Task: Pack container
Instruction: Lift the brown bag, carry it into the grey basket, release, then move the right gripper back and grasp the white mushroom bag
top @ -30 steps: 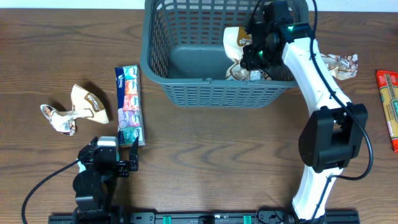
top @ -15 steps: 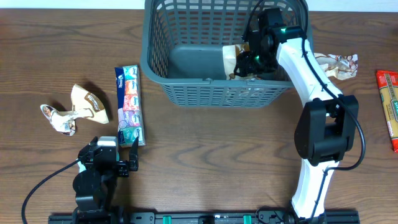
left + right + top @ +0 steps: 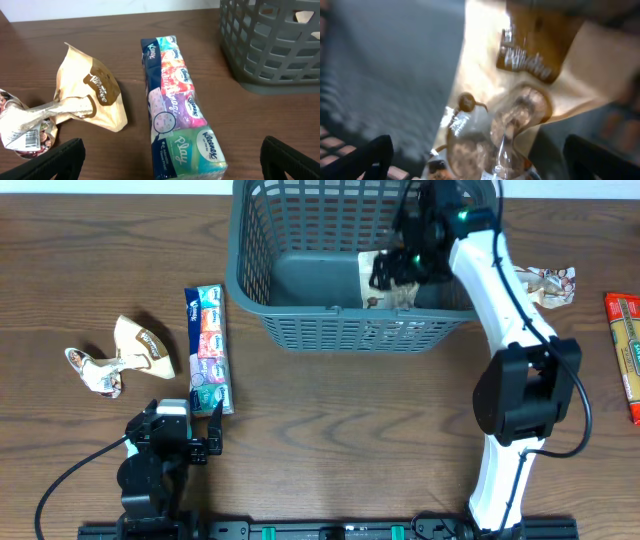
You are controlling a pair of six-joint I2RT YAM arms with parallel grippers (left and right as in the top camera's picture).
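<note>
The container (image 3: 300, 320), a dark grey slotted basket, stands at the far middle of the table. My right gripper (image 3: 393, 272) hangs inside its right half, open. A beige and brown snack packet (image 3: 371, 272) lies on the basket floor just under it. In the right wrist view that packet (image 3: 520, 95) lies below the wide-apart fingertips (image 3: 367, 157), free of both. My left gripper (image 3: 190, 442) rests open near the front left edge. In its wrist view a Kleenex tissue pack (image 3: 177, 110) lies ahead between the spread fingers (image 3: 55, 160), untouched.
A crumpled beige snack packet (image 3: 125, 355) lies left of the tissue pack (image 3: 208, 348). Another crumpled packet (image 3: 547, 284) sits on the table right of the basket. A red packet (image 3: 625, 350) lies at the far right edge. The basket corner (image 3: 275, 45) shows in the left wrist view.
My right gripper has opened and let go of the snack packet, which now lies in the basket. The right arm has shifted slightly back. The left arm has not moved.
</note>
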